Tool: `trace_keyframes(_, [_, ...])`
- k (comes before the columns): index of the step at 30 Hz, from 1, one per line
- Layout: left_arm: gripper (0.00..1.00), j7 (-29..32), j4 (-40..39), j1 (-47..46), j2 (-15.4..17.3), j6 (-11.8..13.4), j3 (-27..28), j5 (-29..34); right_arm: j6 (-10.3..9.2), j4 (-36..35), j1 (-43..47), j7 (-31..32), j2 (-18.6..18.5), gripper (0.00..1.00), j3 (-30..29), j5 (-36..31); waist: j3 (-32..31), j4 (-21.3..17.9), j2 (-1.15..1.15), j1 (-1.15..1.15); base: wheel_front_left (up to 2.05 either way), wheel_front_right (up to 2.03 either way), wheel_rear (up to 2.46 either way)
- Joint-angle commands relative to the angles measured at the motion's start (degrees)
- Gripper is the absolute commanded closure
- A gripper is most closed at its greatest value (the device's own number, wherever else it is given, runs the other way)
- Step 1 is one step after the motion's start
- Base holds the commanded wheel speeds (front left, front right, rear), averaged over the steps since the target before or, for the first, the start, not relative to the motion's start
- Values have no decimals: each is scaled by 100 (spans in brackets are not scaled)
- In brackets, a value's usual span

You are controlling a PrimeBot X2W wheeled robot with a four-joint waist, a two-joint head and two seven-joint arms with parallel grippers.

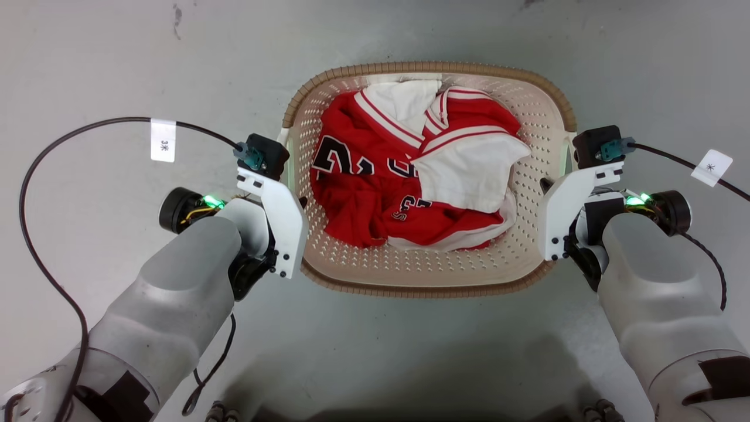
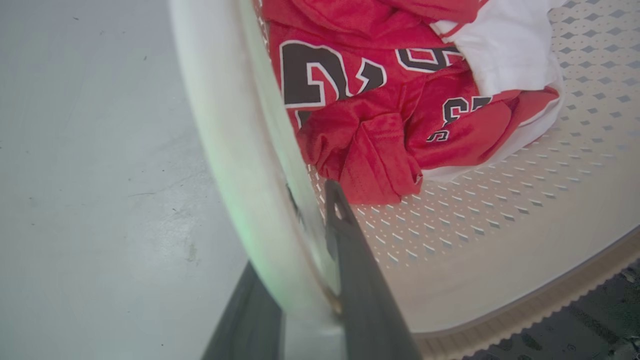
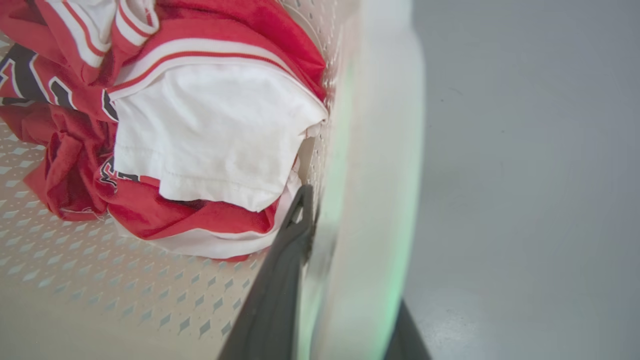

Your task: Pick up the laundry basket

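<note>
The laundry basket (image 1: 428, 69), cream with perforated walls and a brown woven-look rim, lies in the middle of the head view on the grey floor. My left gripper (image 1: 291, 176) is at its left white handle (image 2: 225, 125). In the left wrist view, my left gripper (image 2: 295, 235) has one dark finger (image 2: 350, 260) inside the wall and the other outside, closed on the handle. My right gripper (image 1: 559, 170) does the same at the right handle (image 3: 380, 125). In the right wrist view, my right gripper (image 3: 350, 250) has its inner finger (image 3: 280, 280) against the wall.
Crumpled red and white jerseys (image 1: 410, 170) fill the basket's middle. Black cables (image 1: 88, 126) with white tags loop off both wrists over the bare grey floor (image 1: 117, 58).
</note>
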Motion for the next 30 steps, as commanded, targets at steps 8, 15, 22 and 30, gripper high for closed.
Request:
trace_keyframes(8, [100, 387, -317, 198, 152, -58, -438, -694, -7, 125, 105, 682, -37, 100, 124, 31, -710, -60, 0, 0, 0, 0, 0])
trace_keyframes(15, [100, 925, -729, 396, 438, -59, -756, -1231, -8, 162, 253, 1503, -41, 100, 642, 451, -1491, -117, 0, 0, 0, 0, 0])
trace_keyframes(22, [100, 1644, -1340, 490, 823, -64, -967, -1751, -8, 124, 342, 2342, -42, 100, 1360, 1014, -2418, -186, 0, 0, 0, 0, 0])
trace_keyframes(30, [100, 2501, -2067, 627, 1289, -77, -1097, -2066, -8, -78, 432, 3244, -48, 100, 1921, 1667, -3250, -268, 0, 0, 0, 0, 0])
